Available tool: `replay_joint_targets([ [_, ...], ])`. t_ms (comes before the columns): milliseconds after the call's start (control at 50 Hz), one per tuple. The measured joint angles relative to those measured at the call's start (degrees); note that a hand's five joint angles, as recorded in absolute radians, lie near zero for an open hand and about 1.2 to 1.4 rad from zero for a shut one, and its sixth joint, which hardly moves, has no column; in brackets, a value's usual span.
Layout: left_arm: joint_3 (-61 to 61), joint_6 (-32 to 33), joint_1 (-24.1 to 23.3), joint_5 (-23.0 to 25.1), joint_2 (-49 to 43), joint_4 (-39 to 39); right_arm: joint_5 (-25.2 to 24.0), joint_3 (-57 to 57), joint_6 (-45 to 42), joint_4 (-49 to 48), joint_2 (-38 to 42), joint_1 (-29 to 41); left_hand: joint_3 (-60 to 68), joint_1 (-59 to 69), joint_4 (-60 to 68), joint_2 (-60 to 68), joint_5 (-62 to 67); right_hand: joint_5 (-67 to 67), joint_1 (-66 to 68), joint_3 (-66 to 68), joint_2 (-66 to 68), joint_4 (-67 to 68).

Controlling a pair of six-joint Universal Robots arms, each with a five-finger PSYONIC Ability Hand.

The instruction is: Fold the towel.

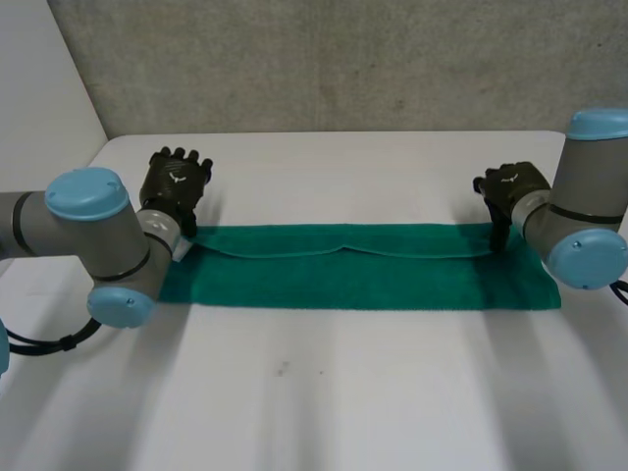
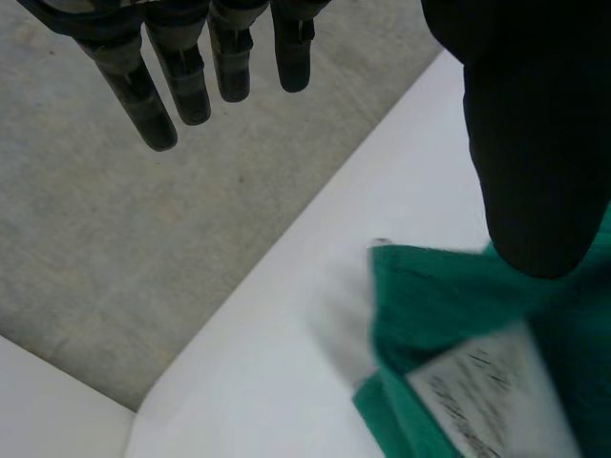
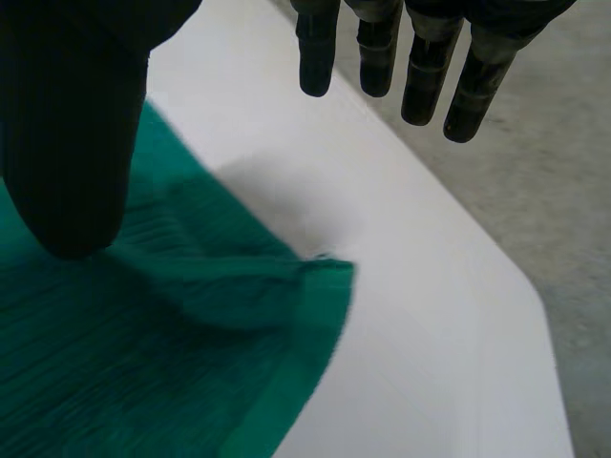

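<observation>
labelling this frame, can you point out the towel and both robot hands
towel (image 1: pixel 353 280), head view, middle of the green cloth
left robot hand (image 1: pixel 177 186), head view, middle of the hand
right robot hand (image 1: pixel 512 186), head view, middle of the hand

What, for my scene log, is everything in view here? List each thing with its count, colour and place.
towel: one, green, a long strip across the table's middle, with an upper layer folded over its far part.
label: one, white with dark print, on the towel near the left hand.
table: one, white, under the towel.
concrete surface: one, grey, beyond the table's far edge.
left arm: one, grey with light-blue caps, at the towel's left end.
right arm: one, same colours, at the towel's right end.
left hand: one, black, fingers straight, at the towel's far left corner.
right hand: one, black, fingers straight, at the towel's far right corner.
</observation>
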Motion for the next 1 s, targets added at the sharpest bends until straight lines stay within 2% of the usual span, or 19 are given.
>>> replay_joint_targets([
  [180, 0.1, 0.3, 0.0, 2.8, -2.3, -1.4, 0.4, 3.0, -5.9, 2.5, -0.4, -0.1, 0.0, 0.0, 0.0, 0.0, 0.0, 0.0, 0.0, 0.0, 0.0, 0.0],
  [300, 4.7, 0.3, 0.2, 3.0, -6.1, -1.1, 1.4, 0.4, -6.4, -2.0, 3.0, -0.3, 0.0, 0.0, 0.0, 0.0, 0.0, 0.0, 0.0, 0.0, 0.0, 0.0],
  [520, 17.4, 0.1, 0.7, 2.0, -14.5, 2.8, 2.8, -8.7, -3.2, -16.1, 10.5, -0.2, 0.0, 0.1, 0.0, 0.0, 0.0, 0.0, 0.0, 0.0, 0.0, 0.0],
  [660, 17.2, -1.2, 0.9, 0.1, -13.9, 4.7, 4.3, -9.2, 2.4, -19.4, 11.1, -0.6, 0.0, 0.1, 0.0, 0.0, 0.0, 0.0, 0.0, 0.0, 0.0, 0.0],
  [820, 8.1, -2.5, 0.9, -0.6, -6.8, 4.8, 3.5, -1.9, 4.7, -13.1, 4.7, -1.1, 0.0, 0.0, 0.0, 0.0, 0.0, 0.0, 0.0, 0.0, 0.0, 0.0],
  [900, 0.5, -3.1, 0.9, -0.5, -1.3, 4.4, 0.0, 7.7, 4.9, -8.3, -3.3, -2.7, 0.0, 0.0, 0.0, 0.0, 0.0, 0.2, -0.2, 0.5, 0.0, 0.0],
  [1000, -6.4, -4.5, 0.9, -0.4, 3.6, 4.2, -5.0, 18.3, 4.7, -7.0, -10.7, -6.2, 0.0, 0.0, 0.0, 0.0, 0.0, 2.0, 1.0, 3.3, 2.5, 2.2],
])
